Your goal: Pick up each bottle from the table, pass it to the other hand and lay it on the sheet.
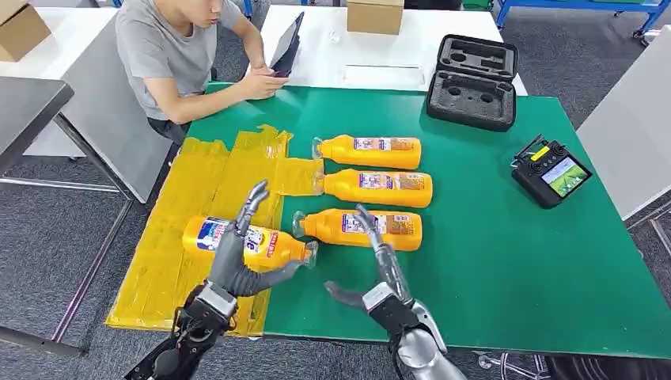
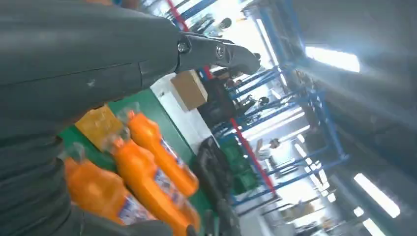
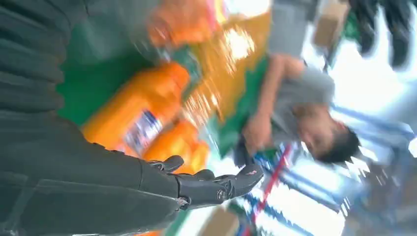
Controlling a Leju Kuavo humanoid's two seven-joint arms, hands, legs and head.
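While spread empty at lower right, right robot hand (image 1: 372, 273) should wrap nearest bottle (image 1: 360, 228) mid-label: likely heavy, smooth, slippery.

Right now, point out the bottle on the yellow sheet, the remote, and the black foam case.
bottle on the sheet (image 1: 204, 234), head view, on its label end.
remote (image 1: 549, 173), head view, on its body beside the screen.
black foam case (image 1: 471, 101), head view, on the lower tray.

A green table (image 1: 514, 261) stands on a grey carpet floor (image 1: 47, 237). Past the robot's hands, far across the table, sits a white table (image 1: 332, 55) with a cardboard box (image 1: 375, 16). Blue metal racks (image 2: 295, 123) stand further back under bright ceiling lights (image 2: 332, 59).
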